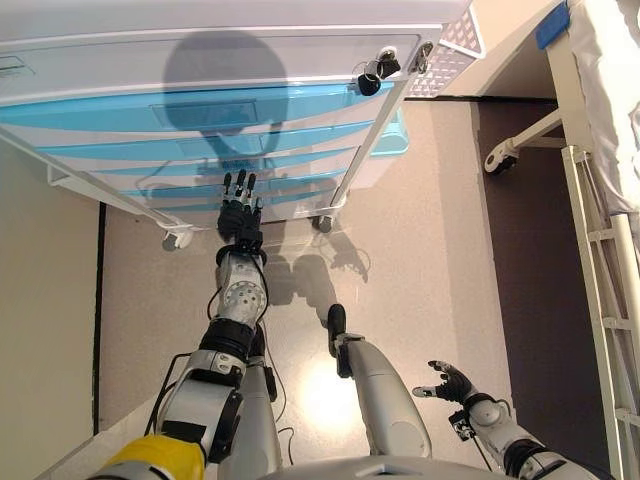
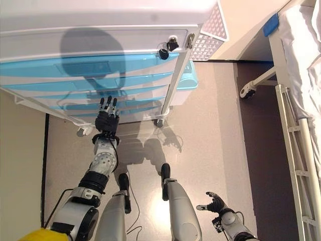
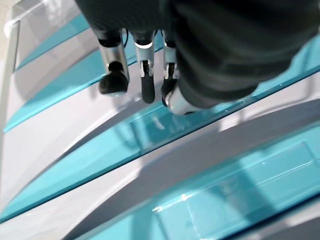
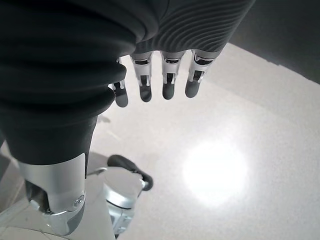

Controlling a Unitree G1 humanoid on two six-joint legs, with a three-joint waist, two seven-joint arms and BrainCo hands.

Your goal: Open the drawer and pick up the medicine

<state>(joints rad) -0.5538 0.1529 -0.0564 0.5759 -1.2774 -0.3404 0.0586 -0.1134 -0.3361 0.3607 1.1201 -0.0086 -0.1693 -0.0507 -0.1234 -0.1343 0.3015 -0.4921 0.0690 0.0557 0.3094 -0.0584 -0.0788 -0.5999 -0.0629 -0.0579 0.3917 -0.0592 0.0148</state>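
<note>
- Several blue drawers (image 1: 190, 108) sit stacked in a white cart (image 1: 200, 50); all look closed, and no medicine shows in any view, so I cannot tell where it is.
- Top blue drawer carries a recessed handle (image 1: 195, 113) near its middle; the lower fronts step down below it as narrower blue bands.
- Left hand (image 1: 240, 210) reaches up to the lower drawers, fingers straight and a little apart, dark tips against or just short of a blue front; the head views do not settle which.
- In the left wrist view the fingers (image 3: 114, 75) point at a pale strip between two blue bands, with nothing held and nothing curled round a handle.
- Keys (image 1: 372, 72) hang from a lock at the right end of the cart's white top panel.
- Two cart wheels show on the floor: one (image 1: 176, 240) to the left of the left hand, one (image 1: 323, 222) to its right.
- A white perforated basket (image 1: 448, 52) hangs on the cart's right side.
- Right hand (image 1: 447, 381) hangs low and well away from the cart, over the beige floor (image 1: 420, 220); fingers relaxed and spread, empty, as its wrist view confirms (image 4: 165, 82).
- Far right, a bed frame (image 1: 600, 260) with white rails stands on a castor (image 1: 500, 155), a blue tag (image 1: 551, 25) near its top corner.
</note>
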